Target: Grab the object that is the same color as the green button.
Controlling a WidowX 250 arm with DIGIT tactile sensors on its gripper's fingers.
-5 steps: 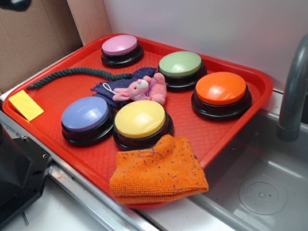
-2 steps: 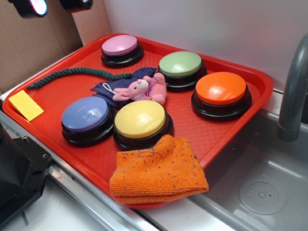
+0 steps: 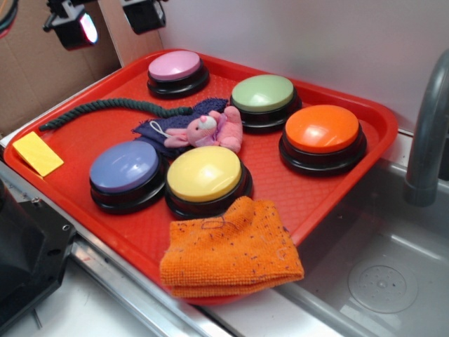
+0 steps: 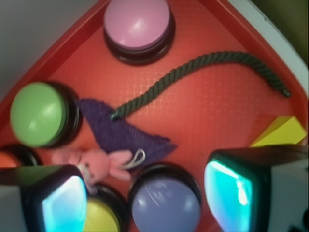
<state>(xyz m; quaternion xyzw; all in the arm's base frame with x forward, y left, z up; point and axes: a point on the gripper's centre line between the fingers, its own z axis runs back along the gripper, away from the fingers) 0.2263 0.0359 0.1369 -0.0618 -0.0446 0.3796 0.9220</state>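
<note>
I have the tool [image 3: 109, 20] high over the tray's [image 3: 277, 186] back-left corner, jaws apart, empty. Green rope [image 4: 193, 79] lies on the tray below it, between pink button [image 4: 138, 24] and yellow block [image 4: 281, 133], long axis diagonal across the jaw line, I judge.

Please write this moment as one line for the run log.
phase: approach | gripper: open, empty, above tray back-left | target: green rope, untouched, one end on blue cloth | reference: green button
</note>
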